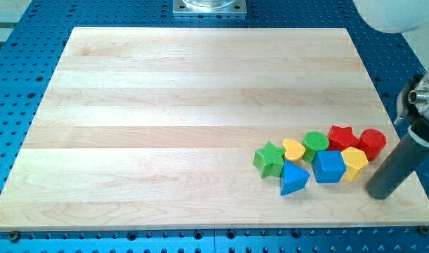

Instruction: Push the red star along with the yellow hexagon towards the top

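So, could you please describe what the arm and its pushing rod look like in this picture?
My pushing rod is a straight, dark grey, matte cylinder; my tip is its blunt, round lower end. Above it sits a silver metal fitting at the view's right edge. A white, rounded part of the arm shows at the view's top right. No cables or markings are visible.

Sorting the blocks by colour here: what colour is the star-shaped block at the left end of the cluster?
Green. The green star shows clearly in the camera view, left of the yellow heart.

no readable text, labels or numbers
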`<action>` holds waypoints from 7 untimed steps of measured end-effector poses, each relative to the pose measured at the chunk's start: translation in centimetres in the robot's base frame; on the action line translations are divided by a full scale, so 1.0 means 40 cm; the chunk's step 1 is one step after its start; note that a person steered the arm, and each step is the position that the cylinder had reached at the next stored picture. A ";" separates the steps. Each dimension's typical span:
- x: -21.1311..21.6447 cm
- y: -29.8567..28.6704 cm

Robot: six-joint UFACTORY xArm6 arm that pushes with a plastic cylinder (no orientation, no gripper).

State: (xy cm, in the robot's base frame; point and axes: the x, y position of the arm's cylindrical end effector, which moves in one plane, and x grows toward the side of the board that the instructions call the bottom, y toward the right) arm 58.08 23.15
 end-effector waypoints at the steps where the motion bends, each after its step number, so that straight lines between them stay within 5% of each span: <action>1: -0.034 -0.003; 5: 0.002 -0.071; 7: -0.061 -0.074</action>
State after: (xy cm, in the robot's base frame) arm 55.63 20.21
